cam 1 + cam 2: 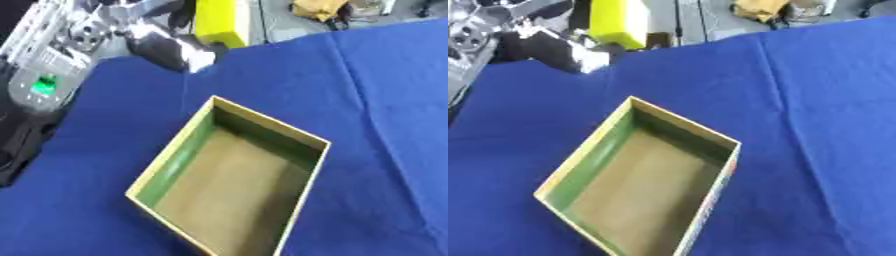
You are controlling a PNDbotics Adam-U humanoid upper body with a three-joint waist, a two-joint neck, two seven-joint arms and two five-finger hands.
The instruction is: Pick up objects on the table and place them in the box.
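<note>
An open cardboard box [297, 131] with green inner walls and a brown floor lies askew on the blue cloth, nothing visible inside it. My left arm comes in from the upper left. Its black and silver hand [171, 49] hangs over the table's far left edge, blurred. The hand holds a yellow block [219, 22] up in the air at the far edge. My right hand shows in neither view.
The blue cloth [385, 100] covers the table, with creases on the right. Beyond the far edge lie a tan bundle [319, 9] and grey floor. My arm's silver housing with a green light [44, 84] fills the left side.
</note>
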